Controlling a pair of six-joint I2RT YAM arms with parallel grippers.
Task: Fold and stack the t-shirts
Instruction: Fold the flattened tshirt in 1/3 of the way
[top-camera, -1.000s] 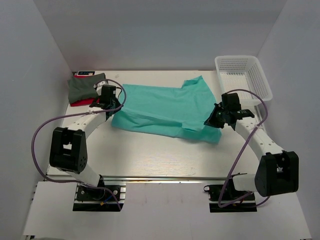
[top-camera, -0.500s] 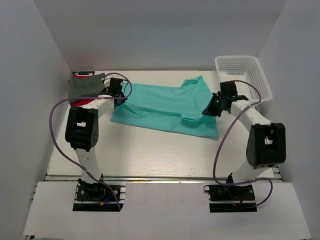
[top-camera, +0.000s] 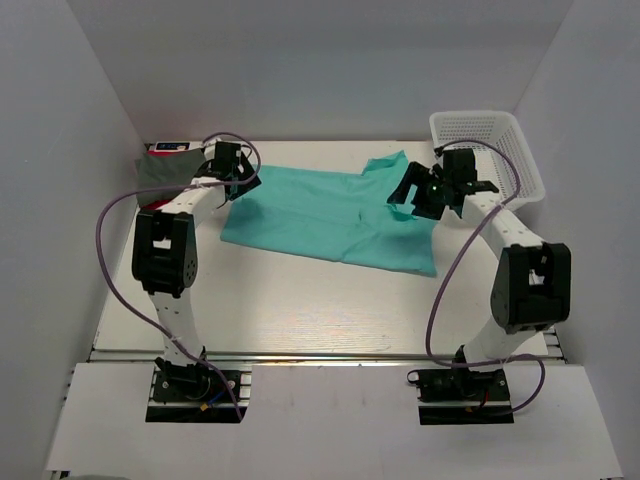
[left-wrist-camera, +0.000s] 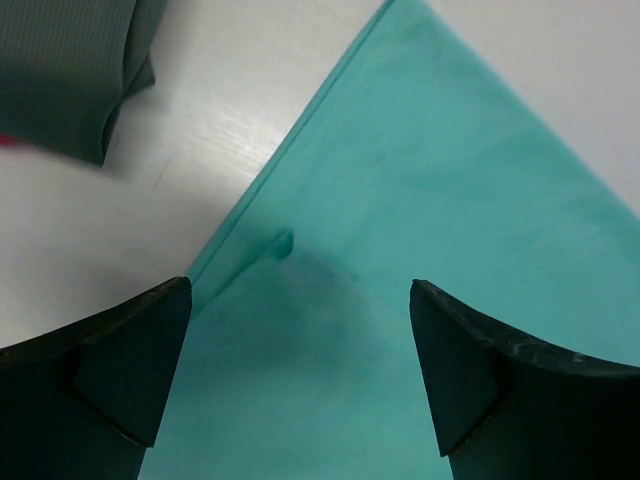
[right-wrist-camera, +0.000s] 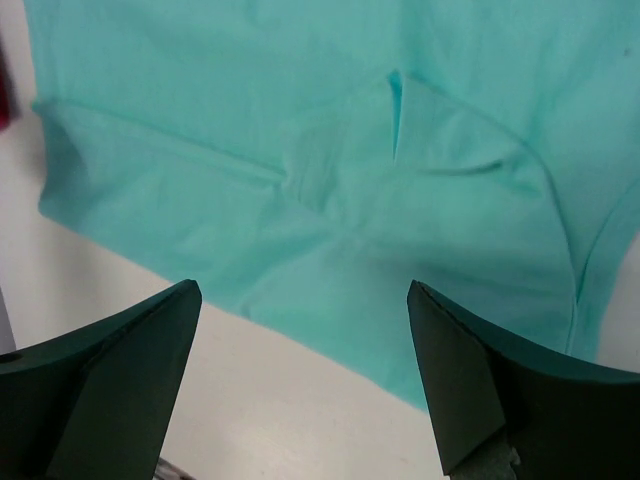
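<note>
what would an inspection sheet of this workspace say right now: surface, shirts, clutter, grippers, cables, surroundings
surface: white table, no spills or marks seen
job's things: teal shirt laid flat across the far middle, lightly creased; folded grey-green shirt at the far left on top of a red shirt
clutter: white basket at the far right corner
grippers: left gripper and right gripper both open above the teal shirt, holding nothing
cables: left cable and right cable, purple, looping loose beside the arms, clear of the shirts
surroundings: plain grey walls on three sides; otherwise nothing seen
</note>
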